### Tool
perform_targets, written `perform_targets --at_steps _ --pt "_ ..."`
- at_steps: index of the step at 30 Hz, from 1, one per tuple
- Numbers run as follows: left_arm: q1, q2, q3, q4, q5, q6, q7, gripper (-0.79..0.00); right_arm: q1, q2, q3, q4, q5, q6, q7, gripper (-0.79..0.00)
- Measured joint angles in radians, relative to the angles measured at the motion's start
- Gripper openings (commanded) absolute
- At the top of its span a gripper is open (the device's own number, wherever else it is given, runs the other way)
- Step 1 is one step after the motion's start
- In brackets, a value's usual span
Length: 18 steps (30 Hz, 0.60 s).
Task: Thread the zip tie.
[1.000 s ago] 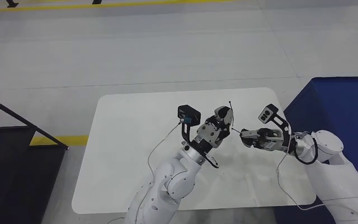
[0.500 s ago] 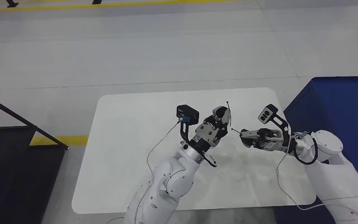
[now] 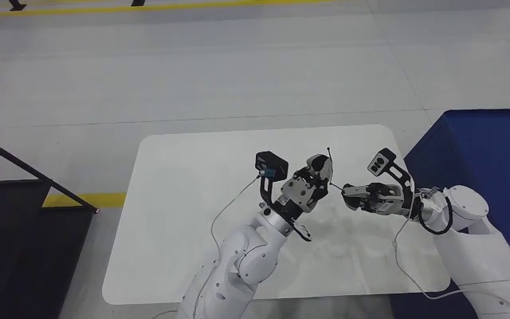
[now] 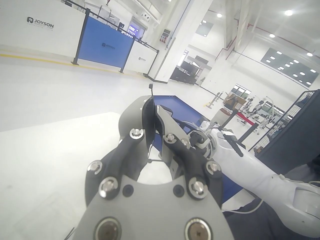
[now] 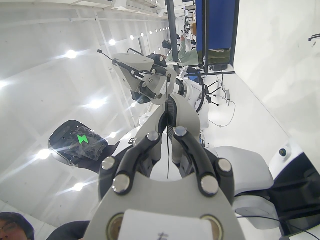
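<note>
A thin black zip tie (image 3: 329, 153) is held in the air over the white table (image 3: 183, 207) by both grippers. My left gripper (image 3: 320, 171) is shut on the strap just below the head, which sticks up past the fingertips (image 4: 150, 86). From the right wrist view, that left gripper (image 5: 120, 66) shows with the head (image 5: 99, 50) poking out. My right gripper (image 3: 348, 194) sits close to the right of it, shut on the tail of the zip tie (image 5: 167, 151), which runs between its fingers (image 5: 172, 108). The two grippers are nearly touching.
A blue panel (image 3: 470, 143) stands at the table's right edge, close behind the right arm. A dark stand (image 3: 40, 231) sits off the table's left side. The table surface to the left and front of the arms is bare white.
My left gripper wobbled a little left, then back right, with the zip tie's head. The right gripper kept still.
</note>
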Motion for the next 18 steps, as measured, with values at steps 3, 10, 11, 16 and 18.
perform_targets --at_steps 3,10,11,16,18 --pt "0.004 0.0 0.001 -0.003 0.006 0.012 -0.001 -0.785 0.0 0.0 0.0 0.0 0.0 0.0 0.0 -0.785" --pt "0.006 0.0 0.0 -0.008 0.006 0.027 -0.006 -0.785 0.0 0.0 0.0 0.0 0.0 0.0 0.0 -0.785" --pt "0.007 0.0 0.002 -0.008 0.01 0.029 -0.007 -0.785 0.0 0.0 0.0 0.0 0.0 0.0 0.0 -0.785" --pt "0.008 0.0 0.001 -0.008 0.007 0.034 -0.017 -0.785 0.0 0.0 0.0 0.0 0.0 0.0 0.0 -0.785" --pt "0.008 0.0 0.002 -0.007 0.005 0.038 -0.022 -0.785 0.0 0.0 0.0 0.0 0.0 0.0 0.0 -0.785"
